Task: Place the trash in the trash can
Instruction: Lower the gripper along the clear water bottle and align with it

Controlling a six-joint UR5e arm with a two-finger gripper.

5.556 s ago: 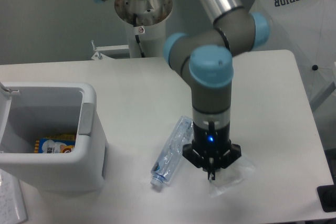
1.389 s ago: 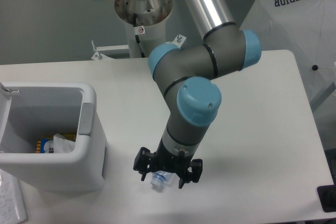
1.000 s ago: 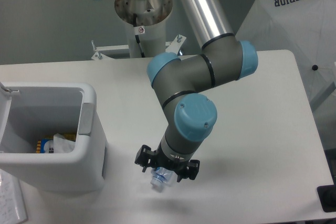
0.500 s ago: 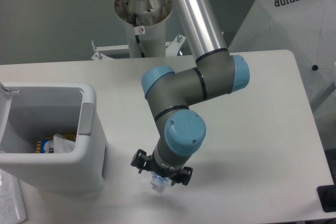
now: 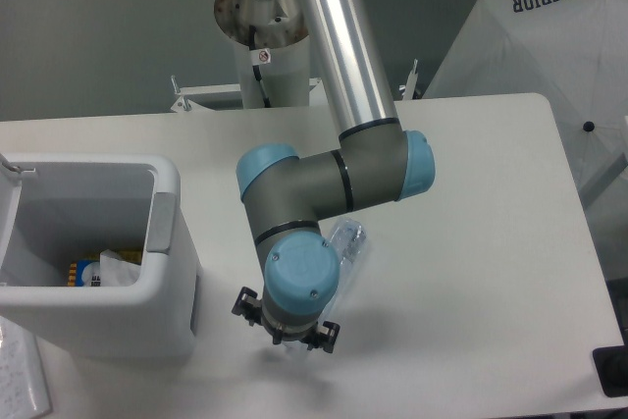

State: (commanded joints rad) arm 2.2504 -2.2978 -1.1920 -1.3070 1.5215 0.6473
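The white worktop fills most of the view, with a grey wall behind it and a white cover printed "SUPERIOR" at the far right edge.

The UR5e arm comes down from its base at the top, a long silver tube running to grey joints with light-blue caps, and folds over the middle of the worktop. Its last blue-capped wrist joint points down and hides most of what lies below it.

The trash can, a boxy white bin with rounded corners, a thick rim and a grey panel on the side facing the arm, stands at the left of the worktop. Inside it, near the bottom, lies a yellow-and-blue printed packet, and just beside it the clear wrinkly bag with white bits.

The clear bluish bottle is outside the bin, to the right of the trash can and close against the arm. One end shows past the wrist joint, angled up and to the right; the rest is hidden behind the joint.

The gripper sits below the wrist, its black body just showing at the joint's lower edge. Its fingers are released, not clenched on the bottle.
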